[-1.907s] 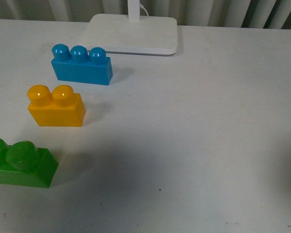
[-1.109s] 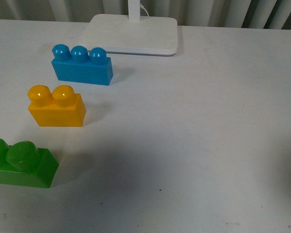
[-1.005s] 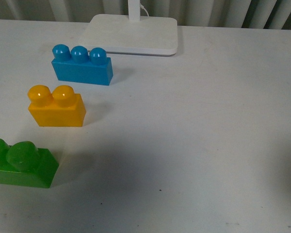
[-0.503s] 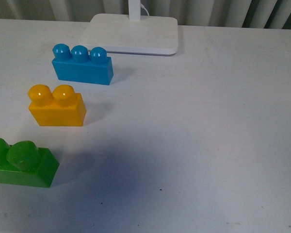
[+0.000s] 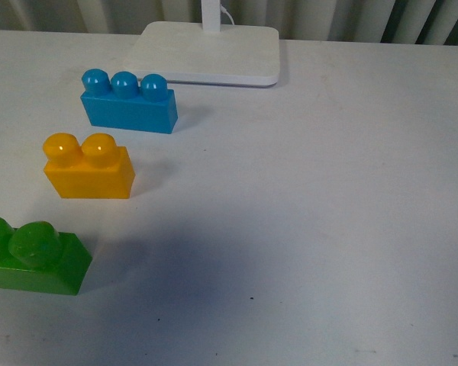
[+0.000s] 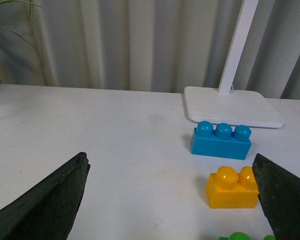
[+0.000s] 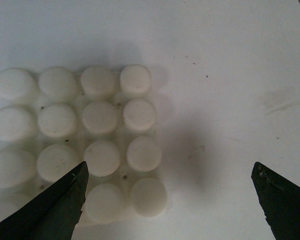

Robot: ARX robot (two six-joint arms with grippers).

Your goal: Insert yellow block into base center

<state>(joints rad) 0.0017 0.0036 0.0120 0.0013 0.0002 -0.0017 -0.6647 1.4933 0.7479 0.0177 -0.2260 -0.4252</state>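
Note:
The yellow block (image 5: 89,167) stands upright on the white table at the left, between a blue brick and a green brick. The left wrist view shows the yellow block (image 6: 232,188) just ahead of my open left gripper (image 6: 172,200), close to one fingertip (image 6: 280,195), with nothing between the jaws. In the right wrist view the white studded base (image 7: 75,140) lies below my open right gripper (image 7: 170,200), mostly off to one finger's side. Neither gripper shows in the front view, and the base is out of that view.
A blue three-stud brick (image 5: 128,102) sits behind the yellow block and a green two-stud brick (image 5: 32,257) in front of it. A white lamp stand (image 5: 206,52) with a pole stands at the table's far edge, before a ribbed curtain.

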